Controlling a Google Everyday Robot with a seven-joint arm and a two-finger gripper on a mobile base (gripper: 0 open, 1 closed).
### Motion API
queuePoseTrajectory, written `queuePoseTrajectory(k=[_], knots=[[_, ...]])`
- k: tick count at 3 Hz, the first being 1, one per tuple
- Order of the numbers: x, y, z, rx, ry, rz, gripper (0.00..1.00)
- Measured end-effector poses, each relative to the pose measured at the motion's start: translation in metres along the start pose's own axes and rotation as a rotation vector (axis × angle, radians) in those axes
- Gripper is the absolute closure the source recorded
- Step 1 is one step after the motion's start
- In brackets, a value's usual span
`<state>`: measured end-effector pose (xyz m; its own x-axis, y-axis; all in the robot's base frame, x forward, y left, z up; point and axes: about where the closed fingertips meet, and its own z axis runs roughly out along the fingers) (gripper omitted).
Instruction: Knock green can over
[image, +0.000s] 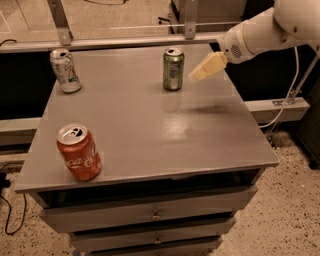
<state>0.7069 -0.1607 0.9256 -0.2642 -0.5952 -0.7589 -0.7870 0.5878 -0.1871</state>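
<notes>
The green can (173, 69) stands upright near the back middle of the grey table top (145, 125). It has dark olive sides and a silver top with a pull tab. My gripper (196, 76) reaches in from the upper right on a white arm (260, 30). Its cream fingertips hover just right of the can, at about the height of the can's top, with a small gap between them and the can.
A silver-white can (65, 70) stands at the back left corner. A red Coca-Cola can (78, 152) stands near the front left edge. Metal rails (115, 44) run behind the table. Drawers (150, 215) sit below. Cables hang at the right.
</notes>
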Motion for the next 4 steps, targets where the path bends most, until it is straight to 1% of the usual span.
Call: queuePoseTrajectory(k=[1, 2, 3, 4], knots=[[-0.007, 0.01, 0.03, -0.069, -0.103, 0.05, 0.0], [-0.018, 0.026, 0.052, -0.141, -0.19, 0.073, 0.0], [-0.033, 0.047, 0.063, -0.218, -0.274, 0.072, 0.0], [-0.059, 0.079, 0.067, -0.314, -0.344, 0.039, 0.0]])
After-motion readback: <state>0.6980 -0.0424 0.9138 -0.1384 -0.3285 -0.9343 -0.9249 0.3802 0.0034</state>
